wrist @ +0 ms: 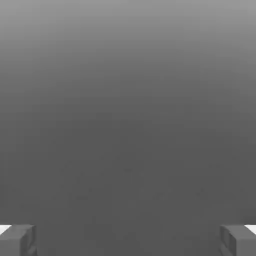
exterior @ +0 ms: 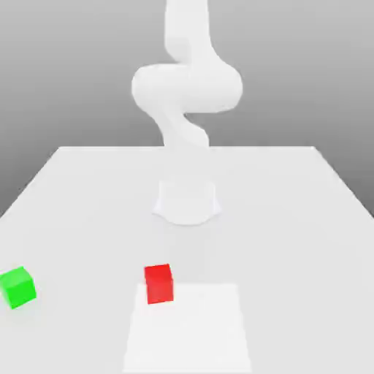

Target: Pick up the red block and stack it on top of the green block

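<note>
- Exterior view: the white arm (exterior: 187, 91) rises from its base (exterior: 187, 203) on the tabletop, bends through a bulky, rounded middle section that spreads to both sides, and runs up out of the picture.
- In the hand view the gripper (wrist: 128, 241) has its jaws spread wide, well apart from each other, with nothing held between them (just plain grey in the gap).
- The red block (exterior: 159, 284) sits on the tabletop in front of the base, a little toward the exterior view's left, overlapping the far edge of a paler patch (exterior: 188, 332) near that edge's left end.
- The green block (exterior: 17, 288) rests well apart from the red one, close to the exterior view's left border and turned at an angle (more so than its neighbour).
- The tabletop (exterior: 292, 256) is pale and smooth, its sides drawing together toward a straight far edge.
- Behind it the backdrop (exterior: 66, 73) is plain grey, lighter high up and darker lower down.
</note>
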You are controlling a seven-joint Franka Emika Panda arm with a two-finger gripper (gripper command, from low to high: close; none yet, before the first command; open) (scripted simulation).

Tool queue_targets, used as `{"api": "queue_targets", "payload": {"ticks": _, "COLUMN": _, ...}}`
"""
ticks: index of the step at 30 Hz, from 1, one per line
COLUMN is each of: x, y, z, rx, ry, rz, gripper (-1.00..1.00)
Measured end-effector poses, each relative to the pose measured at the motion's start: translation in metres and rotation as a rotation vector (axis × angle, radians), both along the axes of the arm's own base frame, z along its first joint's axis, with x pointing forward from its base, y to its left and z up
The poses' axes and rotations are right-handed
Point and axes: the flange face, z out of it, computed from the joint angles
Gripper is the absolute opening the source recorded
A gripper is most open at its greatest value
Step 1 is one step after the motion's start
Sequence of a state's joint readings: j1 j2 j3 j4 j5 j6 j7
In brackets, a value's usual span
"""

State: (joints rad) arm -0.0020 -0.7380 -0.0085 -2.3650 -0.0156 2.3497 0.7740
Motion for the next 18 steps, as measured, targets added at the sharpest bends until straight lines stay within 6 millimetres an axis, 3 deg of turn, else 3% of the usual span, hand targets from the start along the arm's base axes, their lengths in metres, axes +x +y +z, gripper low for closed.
{"api": "queue_targets", "payload": {"ticks": 4, "x": 0.034, "y": -0.012, "z": -0.099, "rx": -0.042, "ry": 0.150, "rz": 0.027, "gripper": 0.00}}
{"api": "queue_targets", "payload": {"ticks": 9, "x": 0.042, "y": -0.029, "z": -0.224, "rx": -0.072, "ry": 0.338, "rz": 0.070, "gripper": 0.00}}
{"api": "queue_targets", "payload": {"ticks": 13, "x": 0.020, "y": -0.040, "z": -0.326, "rx": -0.077, "ry": 0.499, "rz": 0.116, "gripper": 0.00}}
{"api": "queue_targets", "payload": {"ticks": 18, "x": -0.033, "y": -0.048, "z": -0.450, "rx": -0.061, "ry": 0.694, "rz": 0.182, "gripper": 0.00}}
